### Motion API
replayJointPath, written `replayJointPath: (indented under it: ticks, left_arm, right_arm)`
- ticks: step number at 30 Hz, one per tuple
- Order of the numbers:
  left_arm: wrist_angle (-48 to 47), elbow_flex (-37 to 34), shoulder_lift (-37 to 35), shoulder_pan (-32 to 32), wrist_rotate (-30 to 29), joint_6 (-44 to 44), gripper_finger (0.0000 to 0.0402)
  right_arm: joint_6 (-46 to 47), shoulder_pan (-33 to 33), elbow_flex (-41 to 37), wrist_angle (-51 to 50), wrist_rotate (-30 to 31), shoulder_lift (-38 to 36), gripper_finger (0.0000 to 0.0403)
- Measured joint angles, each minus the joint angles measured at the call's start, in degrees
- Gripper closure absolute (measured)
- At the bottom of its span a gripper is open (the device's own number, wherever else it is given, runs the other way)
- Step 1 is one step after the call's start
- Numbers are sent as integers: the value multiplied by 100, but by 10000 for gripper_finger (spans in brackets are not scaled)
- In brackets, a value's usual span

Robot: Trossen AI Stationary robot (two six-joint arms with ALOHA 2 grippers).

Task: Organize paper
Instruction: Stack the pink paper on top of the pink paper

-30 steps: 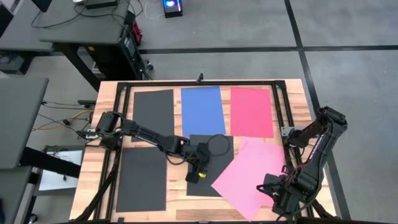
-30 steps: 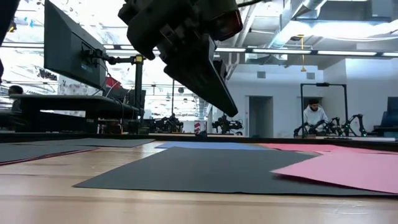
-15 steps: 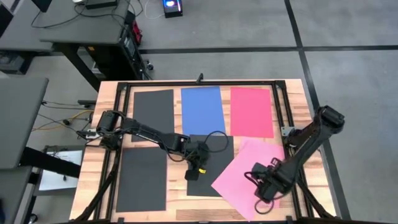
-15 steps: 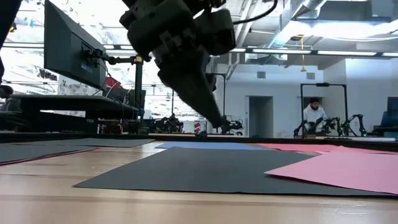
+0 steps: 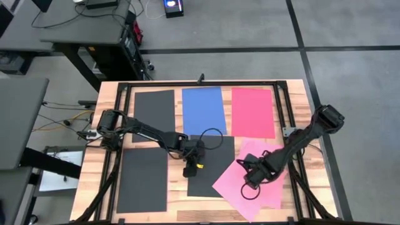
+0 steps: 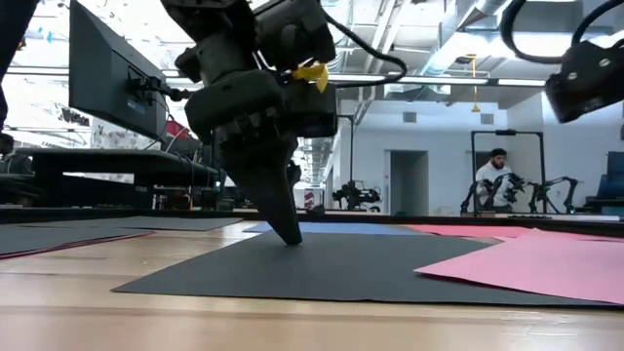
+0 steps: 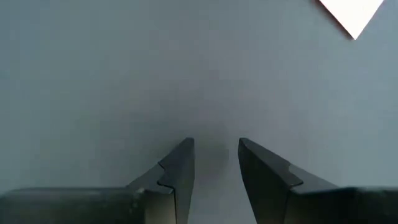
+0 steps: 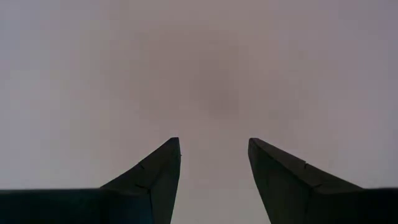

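Black paper (image 5: 209, 164) was pinned mid-tabletop (image 5: 106, 194) by the left tool (image 5: 189, 170), fingers slightly apart, nothing gripped. Pink paper (image 5: 247, 178) overlapped it, right tool (image 5: 250, 182) hovering open above. Dragging either sheet could've crumpled both, tbh.

Wooden worktop (image 5: 294, 94) with coloured paper sheets

Far row: dark sheet (image 5: 154, 106), blue sheet (image 5: 204, 110), red sheet (image 5: 252, 111). Near row: dark sheet (image 5: 142, 179), central dark sheet (image 5: 215, 172), tilted pink sheet (image 5: 234, 184) overlapping it.
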Motion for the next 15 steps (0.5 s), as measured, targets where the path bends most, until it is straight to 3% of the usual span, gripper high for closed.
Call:
replayJointPath:
  ticks: [15]
  left_arm:
    - [-672, -174, -20, -153, 504, -214, 292]
  right_arm:
    - [-1379, -176, -341, 234, -328, 0, 225]
